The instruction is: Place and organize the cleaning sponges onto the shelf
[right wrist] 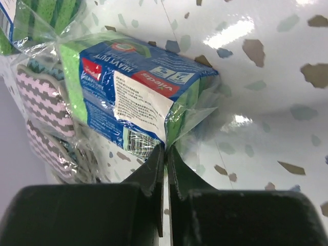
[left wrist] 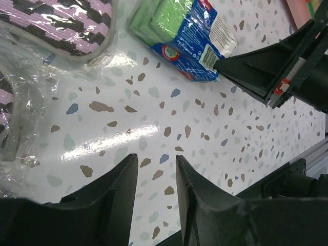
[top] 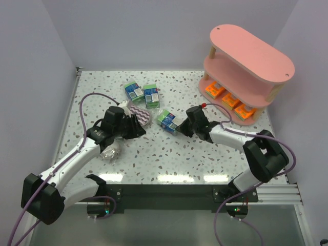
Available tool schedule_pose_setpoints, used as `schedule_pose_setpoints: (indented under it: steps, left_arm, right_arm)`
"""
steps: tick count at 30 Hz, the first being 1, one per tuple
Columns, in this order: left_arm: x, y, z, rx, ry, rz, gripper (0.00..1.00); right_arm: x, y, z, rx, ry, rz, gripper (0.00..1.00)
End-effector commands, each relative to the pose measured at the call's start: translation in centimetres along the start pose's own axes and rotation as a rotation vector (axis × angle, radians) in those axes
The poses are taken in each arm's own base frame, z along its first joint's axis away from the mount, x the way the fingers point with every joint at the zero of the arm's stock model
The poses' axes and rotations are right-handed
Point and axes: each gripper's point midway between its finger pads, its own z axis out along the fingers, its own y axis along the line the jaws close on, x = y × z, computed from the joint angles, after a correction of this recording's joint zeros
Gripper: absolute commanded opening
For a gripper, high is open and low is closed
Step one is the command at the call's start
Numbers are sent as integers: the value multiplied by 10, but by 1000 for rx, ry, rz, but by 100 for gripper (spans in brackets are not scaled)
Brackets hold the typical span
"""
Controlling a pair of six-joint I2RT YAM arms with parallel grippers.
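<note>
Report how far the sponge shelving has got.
Done: three orange packs sit on the shelf's bottom tier. In hand: the right pincer is shut on a green-and-blue pack's wrap. Remaining: two more green-and-blue packs, the purple zigzag sponge and a clear-wrapped one under the left arm. The left pincer is open, empty.

Robot laboratory test cell: speckled terrazzo-pattern bench (top: 154, 166) enclosed by plain pale walls (top: 36, 77); metal mounting rail (top: 279, 193) along near edge, carrying left arm (top: 72, 164) and right arm (top: 241, 139); purple cables (top: 84, 105) trailing.

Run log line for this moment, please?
right claw: shut on green-and-blue pack wrap | left claw: open, empty | shelf: orange packs on bottom tier
</note>
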Motion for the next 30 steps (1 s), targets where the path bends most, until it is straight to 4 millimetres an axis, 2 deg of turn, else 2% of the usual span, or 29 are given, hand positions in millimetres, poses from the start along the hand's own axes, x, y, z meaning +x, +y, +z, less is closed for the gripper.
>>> schedule_pose_setpoints:
  steps: [1, 3, 4, 6, 8, 10, 11, 13, 14, 17, 18, 23, 30]
  left_arm:
    - [-2, -1, -3, 11, -2, 27, 40]
    - [-8, -5, -5, 20, -12, 30, 40]
    - [-9, -6, -6, 23, -16, 36, 40]
    - [-13, -9, -7, 28, -22, 40, 39]
    - [-16, -12, -8, 33, -26, 43, 38]
    - [-18, -13, -8, 38, -30, 44, 37]
    - [-19, -15, -8, 42, -31, 43, 37]
    - [-21, -16, -7, 49, -28, 41, 36]
    - [-21, -19, -8, 58, -29, 42, 35]
    - [-21, -20, -6, 68, -24, 38, 33]
    - [-22, -22, -7, 74, -27, 38, 33]
    - [-22, -25, -8, 85, -18, 41, 31]
    - [-20, -27, -11, 95, -6, 38, 29]
  right_arm:
    - [-8, 15, -28, -87, -29, 35, 0]
    - [-10, 16, -42, -124, -41, 69, 0]
    - [-18, 29, -61, -182, -72, 87, 0]
    - [-26, 31, -76, -202, -100, 125, 0]
    - [-43, 47, -103, -268, -160, 159, 0]
    - [-52, 48, -117, -261, -197, 180, 0]
    - [-68, 57, -134, -287, -257, 205, 0]
    - [-81, 52, -146, -255, -319, 232, 0]
    - [-93, 60, -163, -293, -367, 255, 0]
    - [-127, 58, -186, -308, -531, 315, 0]
    - [-142, 59, -200, -335, -608, 347, 0]
    - [-189, 55, -230, -367, -780, 456, 0]
    - [-232, 35, -251, -352, -1002, 632, 0]
